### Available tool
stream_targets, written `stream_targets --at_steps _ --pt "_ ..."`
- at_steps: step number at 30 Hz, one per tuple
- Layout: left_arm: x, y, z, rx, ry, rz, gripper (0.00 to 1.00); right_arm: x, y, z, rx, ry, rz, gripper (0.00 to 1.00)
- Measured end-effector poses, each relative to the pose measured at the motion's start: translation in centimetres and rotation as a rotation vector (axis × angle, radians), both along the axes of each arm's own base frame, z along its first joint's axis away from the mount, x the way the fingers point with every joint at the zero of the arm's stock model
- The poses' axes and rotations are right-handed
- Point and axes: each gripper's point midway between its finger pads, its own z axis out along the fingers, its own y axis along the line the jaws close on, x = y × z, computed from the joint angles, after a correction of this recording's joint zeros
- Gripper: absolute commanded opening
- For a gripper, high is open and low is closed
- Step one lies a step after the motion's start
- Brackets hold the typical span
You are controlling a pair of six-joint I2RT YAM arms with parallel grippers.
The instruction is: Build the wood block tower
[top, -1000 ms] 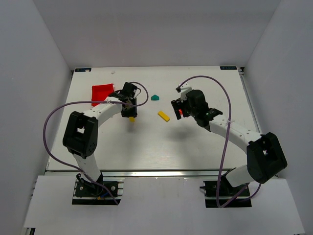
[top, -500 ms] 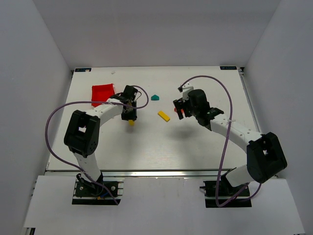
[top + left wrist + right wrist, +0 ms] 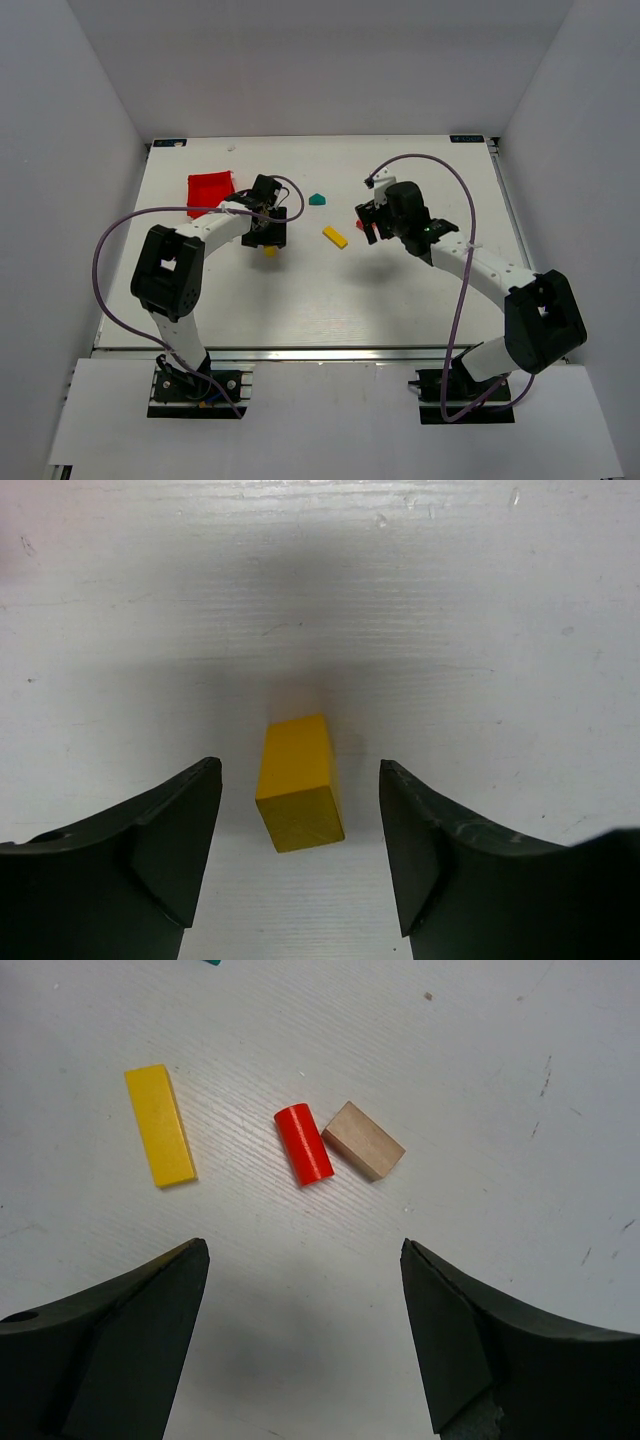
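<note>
Wood block tower in loose pieces only, lying singly on the far half of the white table (image 3: 330,300), none resting on another.

Left of centre, left gripper (image 3: 300,770) released: both dark fingers (image 3: 170,850) spread, a small yellow block (image 3: 298,795) between them on the table, a clear strip of white on each side, touched by neither. Standing on end or lying flat, impossible to tell. Soft shadow on the surface just beyond the block.

Right of centre, right gripper (image 3: 302,1255) likewise spread wide and grasping nothing, hanging above bare table. Just beyond its fingertips in the wrist view, a red cylinder (image 3: 303,1144) lying on its side, with a plain wood block (image 3: 364,1140) just to its right — touching at one corner or barely apart, hard to tell. Left of the cylinder and apart from it, a yellow plank (image 3: 160,1125), lying flat, between the two grippers in the overhead view.

Farther back, between the arms, a small teal piece (image 3: 318,199) alone, apart from the plank. Far left, beyond the left gripper, a red cloth (image 3: 210,187) — near the table's left edge, well apart from every block.
</note>
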Motion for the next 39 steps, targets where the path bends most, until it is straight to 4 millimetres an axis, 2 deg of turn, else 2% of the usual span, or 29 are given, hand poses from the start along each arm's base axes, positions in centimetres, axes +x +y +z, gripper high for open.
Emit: stream_targets --at_steps 11,18,36,39 --pt "0.2 -0.7 1.9 -0.047 -0.039 -0.029 0.72 2.2 -2.2 0.9 -0.050 -0.026 -0.012 0.82" --pt "0.0 -0.7 1.6 -0.043 -0.020 -0.031 0.72 2.3 -3.5 0.4 -0.065 -0.003 -0.038 0.82" --pt "0.4 -2.3 1.9 -0.105 -0.014 -0.077 0.71 2.4 -4.5 0.1 -0.052 0.022 -0.055 0.83" --pt "0.6 -2.2 1.9 -0.096 -0.010 -0.074 0.76 2.4 -4.5 0.1 -0.061 0.018 -0.040 0.83"
